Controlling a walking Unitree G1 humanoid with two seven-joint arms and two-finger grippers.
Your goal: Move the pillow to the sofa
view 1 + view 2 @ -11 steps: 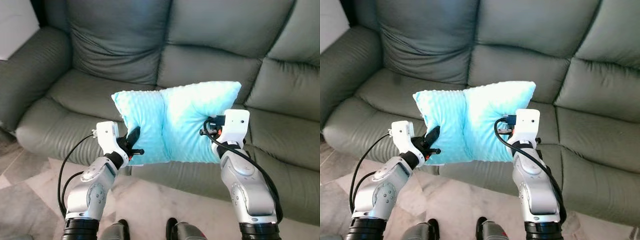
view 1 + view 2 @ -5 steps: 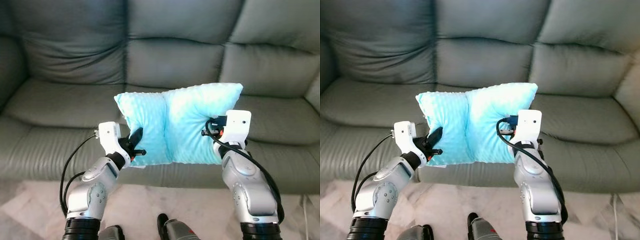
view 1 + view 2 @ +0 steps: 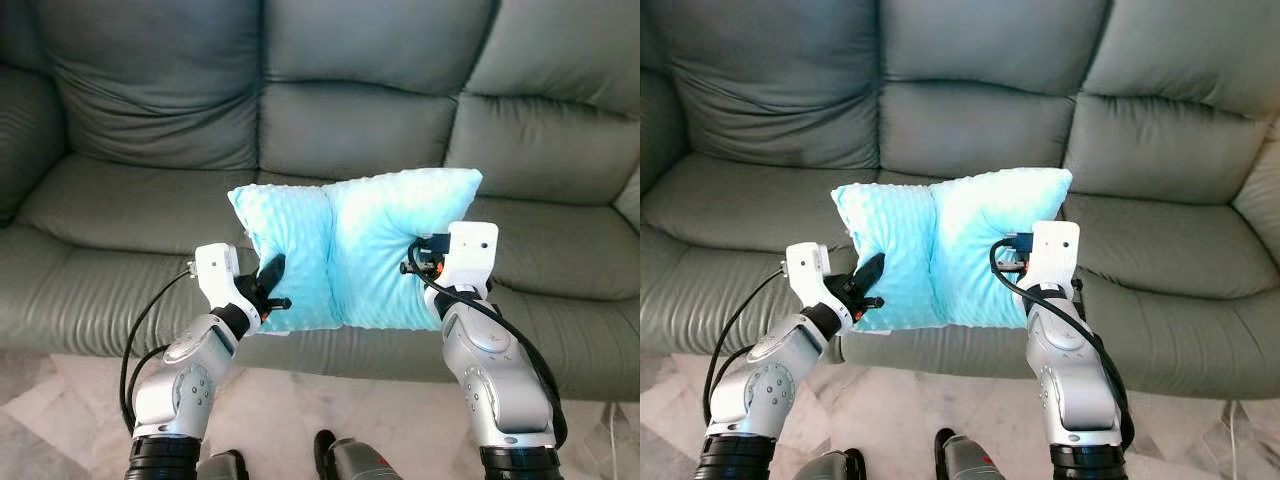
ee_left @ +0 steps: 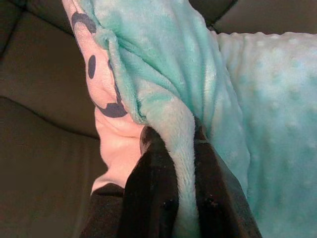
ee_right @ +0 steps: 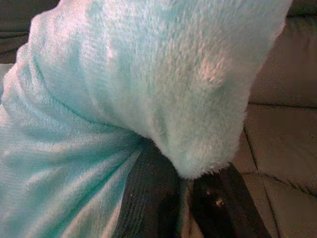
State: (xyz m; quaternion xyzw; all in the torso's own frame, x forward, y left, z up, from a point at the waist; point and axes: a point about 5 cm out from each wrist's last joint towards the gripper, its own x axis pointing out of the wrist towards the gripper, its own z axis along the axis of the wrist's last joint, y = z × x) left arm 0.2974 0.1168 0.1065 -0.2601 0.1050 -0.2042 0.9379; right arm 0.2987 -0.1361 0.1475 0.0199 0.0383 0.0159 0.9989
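Pillow [image 3: 350,250] before sofa [image 3: 330,120], off seat.

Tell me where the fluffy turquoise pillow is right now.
The fluffy turquoise pillow hangs mid-frame in the eye views, pinched between the left gripper and right gripper, above the grey leather sofa's front edge.

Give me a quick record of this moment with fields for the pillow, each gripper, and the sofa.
pillow: light blue, plush, held up in the air in front of the sofa seat
left gripper: shut on the pillow's lower left edge
right gripper: shut on the pillow's right side
sofa: dark grey-green leather, directly ahead
task state: pillow not yet set on the sofa
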